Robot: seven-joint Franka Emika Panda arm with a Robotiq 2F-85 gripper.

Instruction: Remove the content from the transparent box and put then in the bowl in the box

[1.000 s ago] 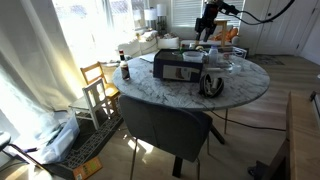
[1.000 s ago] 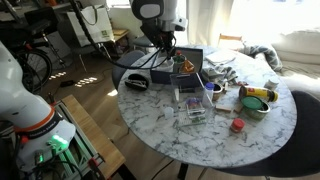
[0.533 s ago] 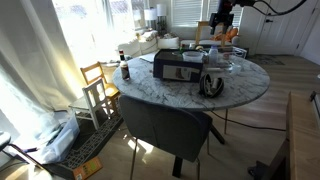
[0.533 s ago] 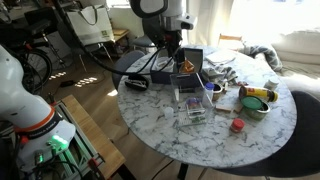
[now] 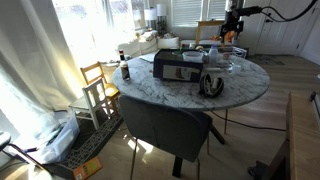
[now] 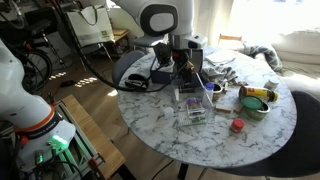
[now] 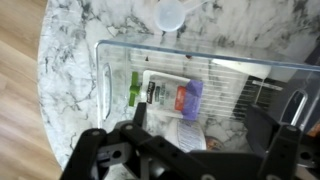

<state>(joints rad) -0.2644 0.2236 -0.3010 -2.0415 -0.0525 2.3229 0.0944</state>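
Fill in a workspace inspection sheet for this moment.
Surface: round white marble table, crowded.
Job's things: small clear plastic box holding packets; large dark grey box.
Clutter: black-and-yellow round object; small red cap.
Grippers: claw open above the clear box, holding nothing.
Cables: black cable off the arm.
Surroundings: wooden chair, bright windows.
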